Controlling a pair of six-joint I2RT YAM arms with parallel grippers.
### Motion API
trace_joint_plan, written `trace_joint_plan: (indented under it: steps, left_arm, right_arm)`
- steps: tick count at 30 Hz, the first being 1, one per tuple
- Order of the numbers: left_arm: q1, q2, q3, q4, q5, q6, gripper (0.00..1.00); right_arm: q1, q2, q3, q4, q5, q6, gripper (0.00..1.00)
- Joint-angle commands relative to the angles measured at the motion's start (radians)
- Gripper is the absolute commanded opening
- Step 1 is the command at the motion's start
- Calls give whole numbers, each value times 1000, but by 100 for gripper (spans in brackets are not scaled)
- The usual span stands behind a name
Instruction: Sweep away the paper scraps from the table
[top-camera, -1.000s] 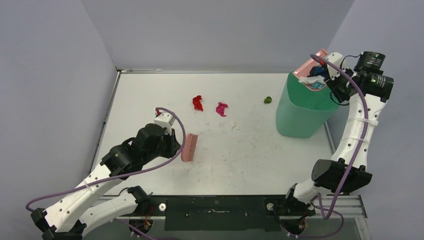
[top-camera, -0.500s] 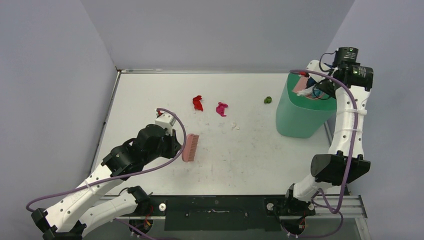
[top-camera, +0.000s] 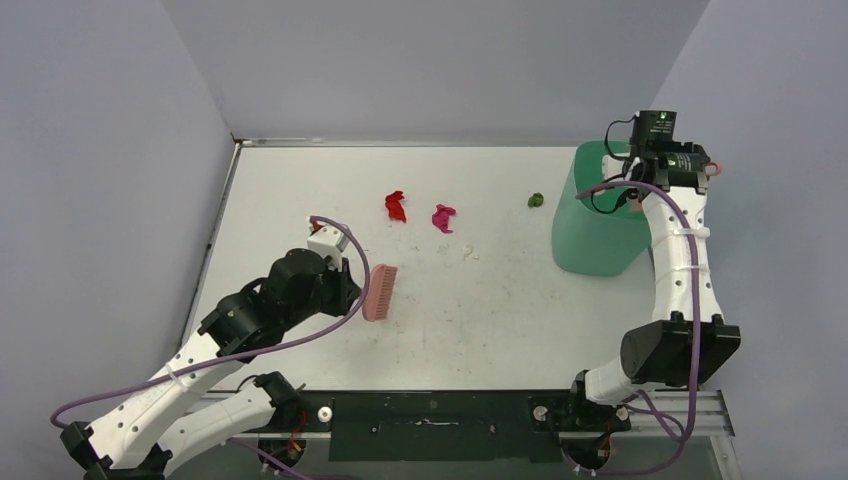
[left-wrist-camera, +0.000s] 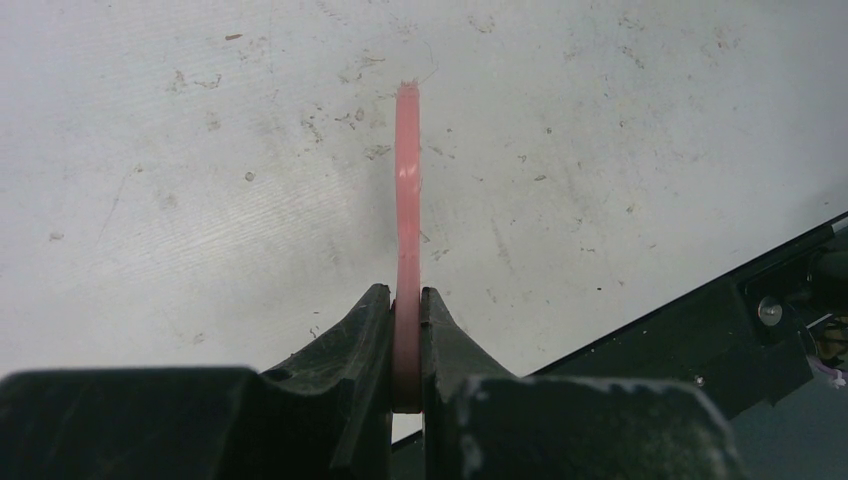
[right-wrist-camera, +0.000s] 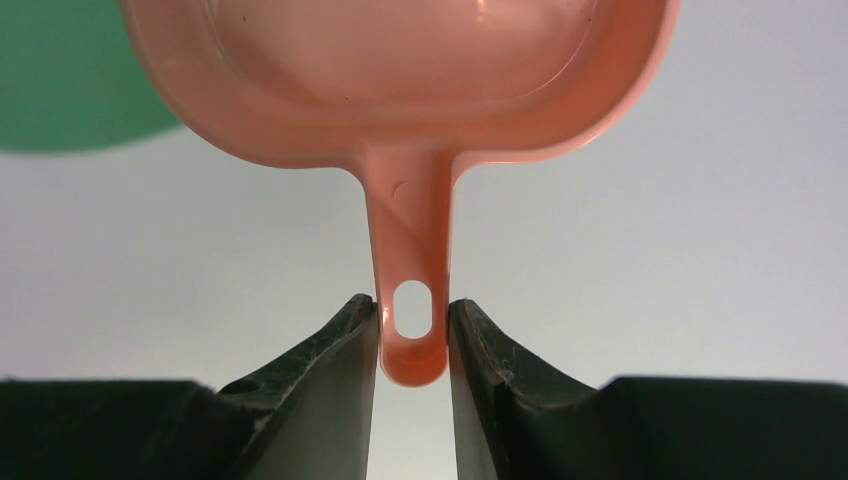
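Paper scraps lie on the white table (top-camera: 500, 320): a red one (top-camera: 396, 206), a magenta one (top-camera: 442, 217), a green one (top-camera: 536, 200) and small white bits (top-camera: 468, 253). My left gripper (left-wrist-camera: 406, 310) is shut on the handle of the pink brush (top-camera: 378, 293), which is held up above the table, below and left of the scraps. My right gripper (right-wrist-camera: 412, 330) is shut on the handle of the pink dustpan (right-wrist-camera: 400, 70), held high over the green bin (top-camera: 600, 215). In the right wrist view the pan looks empty. From above it is mostly hidden by the wrist.
The green bin stands at the table's right edge, with the green scrap just left of it. A tiny red bit (top-camera: 316, 226) lies by my left wrist. Grey walls enclose the left and back. A black rail (left-wrist-camera: 740, 310) runs along the near edge.
My right wrist has turned and moved left above the bin. The scraps seen earlier in the tilted dustpan no longer show. My left arm and the brush have barely moved.
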Motion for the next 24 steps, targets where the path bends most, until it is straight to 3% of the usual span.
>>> trace_joint_plan:
  steps: [1,7,15,24]
  left_arm:
    - [7,-2,14,70,11,20,0]
    - [9,1,18,86,12,26,0]
    - [24,80,63,229,36,2,0]
    - [52,472,231,605,159,-154,0]
  right_arm:
    - [0,-76,59,117,99,-142,5]
    - [0,-81,133,68,19,-47,5]
    - [-2,-65,319,25,-199,245,5]
    - [0,-159,312,16,-578,706,5]
